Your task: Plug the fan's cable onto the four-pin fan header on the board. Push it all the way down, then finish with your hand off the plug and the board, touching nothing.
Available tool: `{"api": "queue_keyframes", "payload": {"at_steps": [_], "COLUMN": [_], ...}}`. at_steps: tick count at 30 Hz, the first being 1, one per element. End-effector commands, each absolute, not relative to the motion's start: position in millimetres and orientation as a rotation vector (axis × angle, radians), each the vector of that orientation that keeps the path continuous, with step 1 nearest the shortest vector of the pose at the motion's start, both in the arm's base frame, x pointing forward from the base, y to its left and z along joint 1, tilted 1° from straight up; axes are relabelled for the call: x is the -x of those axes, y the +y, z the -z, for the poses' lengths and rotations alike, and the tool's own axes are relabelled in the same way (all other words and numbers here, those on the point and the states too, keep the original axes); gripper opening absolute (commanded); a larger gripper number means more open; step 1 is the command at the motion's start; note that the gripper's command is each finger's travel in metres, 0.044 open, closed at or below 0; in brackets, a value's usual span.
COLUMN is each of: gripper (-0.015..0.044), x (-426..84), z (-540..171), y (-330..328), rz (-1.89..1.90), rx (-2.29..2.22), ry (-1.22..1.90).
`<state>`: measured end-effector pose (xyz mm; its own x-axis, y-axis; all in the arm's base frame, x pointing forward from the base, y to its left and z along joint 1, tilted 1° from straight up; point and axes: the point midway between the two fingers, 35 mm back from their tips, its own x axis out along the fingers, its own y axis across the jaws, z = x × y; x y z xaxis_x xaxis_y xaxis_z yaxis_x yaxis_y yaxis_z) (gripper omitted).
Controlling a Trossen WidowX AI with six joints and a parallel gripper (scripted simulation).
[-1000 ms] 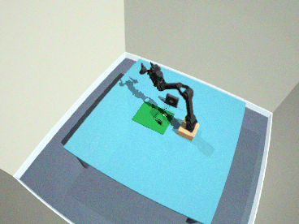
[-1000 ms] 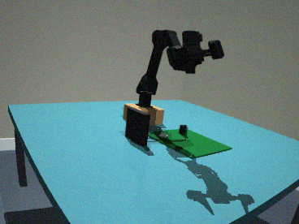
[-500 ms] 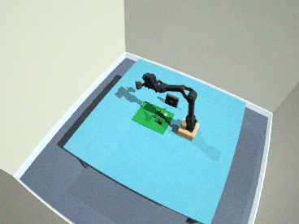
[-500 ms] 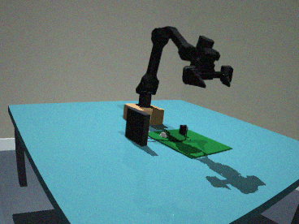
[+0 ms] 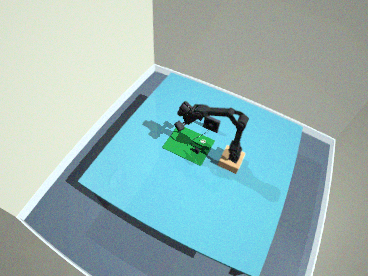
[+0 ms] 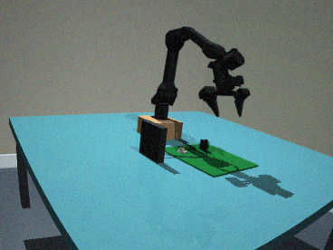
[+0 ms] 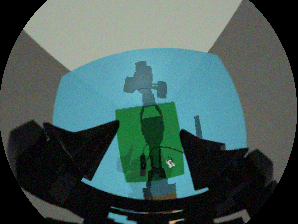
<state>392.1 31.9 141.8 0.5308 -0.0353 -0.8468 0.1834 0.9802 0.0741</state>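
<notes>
The green board (image 5: pixel 176 144) (image 6: pixel 218 170) (image 7: pixel 169 117) lies flat on the table. A small white part (image 5: pixel 203 141) (image 6: pixel 182 150) (image 7: pixel 170 163), apparently the fan header, sits near the board's edge on the robot's side. A black block (image 5: pixel 196 149) (image 6: pixel 204 145) (image 7: pixel 143 164), apparently the cable's plug, stands on the board, apart from the white part. A thin dark cable runs between it and the black square fan (image 5: pixel 212 124) (image 6: pixel 153 140), which stands upright beside the board. My gripper (image 6: pixel 229 116) (image 7: pixel 150 128) is open and empty, pointing down, high above the board. The header's pins are too small to make out.
The arm's wooden base block (image 5: pixel 231 160) (image 6: pixel 174 129) stands close to the board. The blue table (image 5: pixel 150 185) (image 6: pixel 113 199) carries everything. The arm's shadow falls across the board and darkens its middle.
</notes>
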Motion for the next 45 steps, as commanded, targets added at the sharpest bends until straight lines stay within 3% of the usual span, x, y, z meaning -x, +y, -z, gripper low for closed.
{"api": "queue_keyframes", "payload": {"at_steps": [1, 8, 17, 25, 45], "gripper": [0.044, 0.044, 0.044, 0.044, 0.044], "x": [-316.0, -246.1, -247.6, -248.5, -249.6], "z": [-129.9, -131.8, -124.7, -33.9, -11.0], "y": [52.1, 59.9, 60.3, 61.6, 62.1], "rz": [0.085, 0.066, 0.066, 0.066, 0.066], "rx": [-0.136, -0.095, -0.095, -0.095, -0.095], "ry": [1.294, 1.548, 1.548, 1.548, 1.548]}}
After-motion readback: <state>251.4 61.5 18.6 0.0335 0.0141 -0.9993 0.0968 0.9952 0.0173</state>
